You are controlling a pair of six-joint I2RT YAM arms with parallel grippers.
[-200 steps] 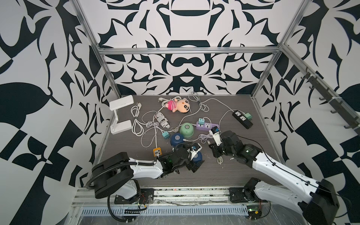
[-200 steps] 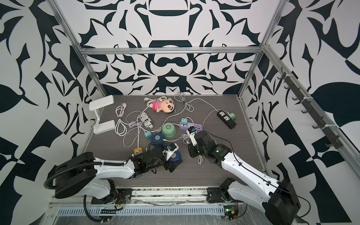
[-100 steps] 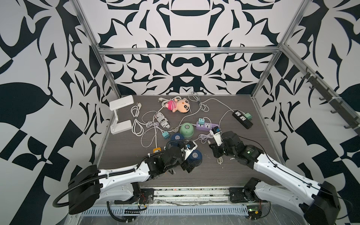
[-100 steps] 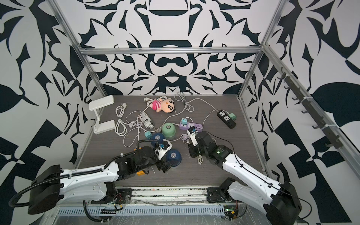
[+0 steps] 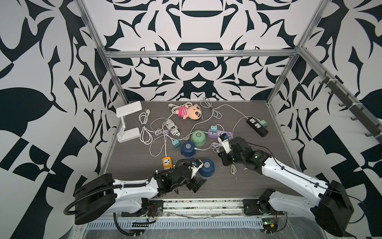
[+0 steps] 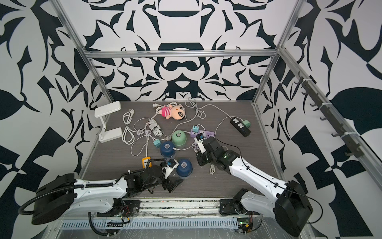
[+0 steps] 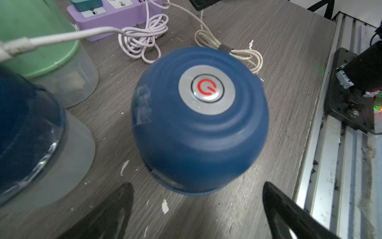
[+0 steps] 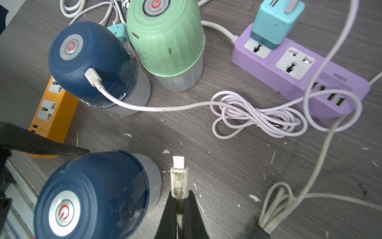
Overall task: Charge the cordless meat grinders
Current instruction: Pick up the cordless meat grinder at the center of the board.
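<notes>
near blue grinder (image 7: 198,134): matt ribbed plastic dome; usb plug (image 8: 179,180): grimy white plastic; table (image 7: 279,41): grey woodgrain, scuffed.

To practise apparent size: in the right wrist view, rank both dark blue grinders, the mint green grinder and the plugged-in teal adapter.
1. Uncabled dark blue grinder, though nearest the camera
2. Cabled dark blue grinder, mint green grinder: alike, unranked
3. Teal adapter

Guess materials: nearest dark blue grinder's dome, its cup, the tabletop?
Grinder dome: matte plastic, perhaps rubber-coated; dull sheen, moulded rings. Cup: frosted translucent plastic, probably; grey see-through wall. Tabletop: likely wood-grain laminate; printed-looking grain, white chips.
</notes>
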